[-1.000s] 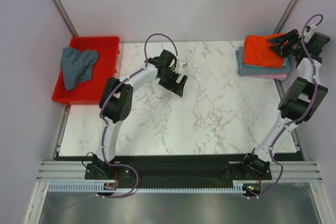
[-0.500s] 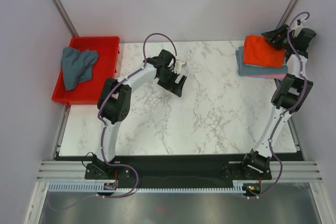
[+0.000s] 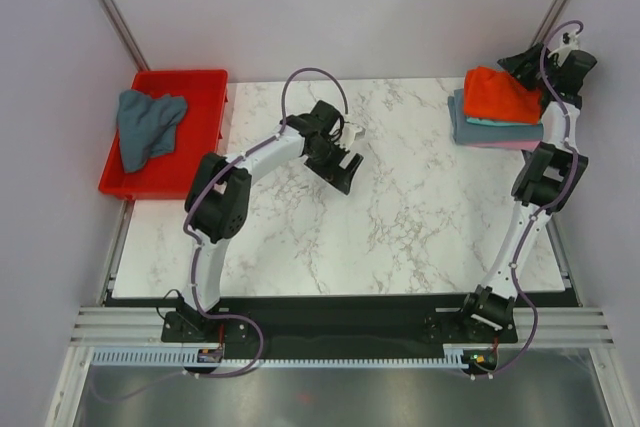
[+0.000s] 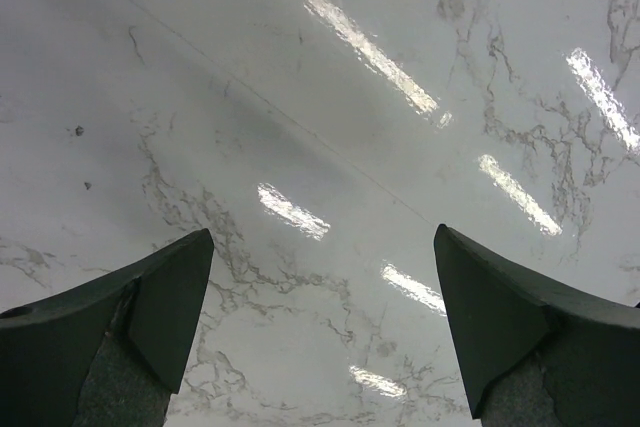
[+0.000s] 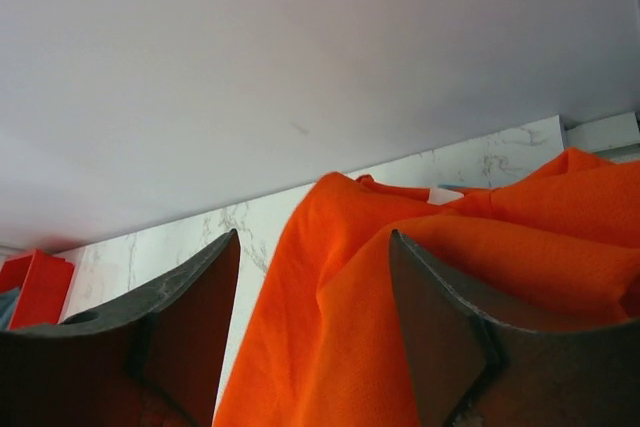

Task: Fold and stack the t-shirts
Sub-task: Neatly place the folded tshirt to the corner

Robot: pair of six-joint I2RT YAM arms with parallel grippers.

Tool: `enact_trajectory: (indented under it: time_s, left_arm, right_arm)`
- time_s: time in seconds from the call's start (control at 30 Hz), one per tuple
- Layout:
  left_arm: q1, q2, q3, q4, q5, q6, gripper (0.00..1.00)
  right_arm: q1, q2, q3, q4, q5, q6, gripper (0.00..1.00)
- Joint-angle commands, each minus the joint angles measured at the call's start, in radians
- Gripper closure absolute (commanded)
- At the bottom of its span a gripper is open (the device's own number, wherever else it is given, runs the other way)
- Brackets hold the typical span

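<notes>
A folded stack of t-shirts lies at the table's far right corner. A bright orange-red shirt [image 3: 497, 95] is on top, over a teal one [image 3: 468, 117], a slate grey-blue one [image 3: 475, 135] and a pink one [image 3: 522, 145]. My right gripper [image 3: 514, 65] hovers at the stack's far right edge. Its jaws stand open, and the orange-red shirt [image 5: 330, 347] lies loose below and between them [image 5: 313, 237]. A crumpled slate grey-blue shirt [image 3: 148, 125] sits in the red tray [image 3: 205, 82]. My left gripper [image 3: 345, 167] hangs open over bare marble [image 4: 323, 230] with nothing in it.
The red tray stands on the table's far left corner. The marble tabletop [image 3: 400, 217] stretches between the two arms. Grey walls and metal posts close in the back, right behind the stack. The right arm stands upright along the right edge.
My right gripper has moved down and drawn back to the far right corner, its jaws slightly wider. The left gripper has shifted a little to the right.
</notes>
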Motion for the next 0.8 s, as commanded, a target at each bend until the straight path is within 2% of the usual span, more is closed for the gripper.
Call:
enact_trajectory:
  time_s: [0.0, 0.07, 0.1, 0.2, 0.27, 0.3, 0.37, 0.4, 0.5, 0.63, 0.7, 0.77]
  left_arm:
    - [-0.011, -0.052, 0.035, 0.018, -0.068, 0.028, 0.01]
    - [-0.011, -0.074, 0.079, 0.061, -0.172, -0.007, 0.01]
    - [-0.009, -0.078, 0.103, 0.095, -0.279, -0.010, 0.01]
    - [-0.008, -0.089, 0.249, 0.157, -0.425, 0.019, 0.01]
    - [0.001, -0.090, 0.298, 0.179, -0.452, 0.028, 0.01]
    - [0.007, -0.089, 0.321, 0.185, -0.464, 0.024, 0.01]
    - [0.024, -0.090, 0.370, 0.201, -0.487, -0.015, 0.01]
    - [0.030, -0.103, 0.378, 0.207, -0.486, -0.027, 0.01]
    - [0.055, -0.156, 0.281, 0.308, -0.487, -0.067, 0.01]
    - [0.087, -0.291, 0.088, 0.467, -0.506, -0.070, 0.01]
    - [0.099, -0.323, 0.017, 0.497, -0.510, -0.082, 0.01]
    - [0.113, -0.357, -0.008, 0.501, -0.533, -0.110, 0.01]
  right_arm:
    - [-0.015, -0.190, 0.034, 0.044, 0.026, 0.001, 0.30]
    - [-0.007, -0.299, -0.045, 0.039, 0.051, -0.019, 0.28]
    - [-0.001, -0.341, -0.090, 0.036, 0.055, -0.027, 0.26]
    - [0.076, -0.567, -0.296, -0.006, 0.104, -0.146, 0.15]
    - [0.129, -0.641, -0.379, -0.046, 0.133, -0.281, 0.02]
    - [0.162, -0.669, -0.429, -0.127, 0.219, -0.322, 0.02]
    - [0.251, -0.740, -0.519, -0.148, 0.279, -0.346, 0.02]
    - [0.315, -0.767, -0.535, -0.194, 0.377, -0.352, 0.02]
    - [0.440, -0.766, -0.581, -0.289, 0.483, -0.369, 0.02]
    - [0.636, -0.822, -0.761, -0.252, 0.674, -0.456, 0.02]
    - [0.741, -0.864, -0.817, -0.257, 0.709, -0.514, 0.02]
    - [0.810, -0.895, -0.877, -0.243, 0.880, -0.509, 0.02]
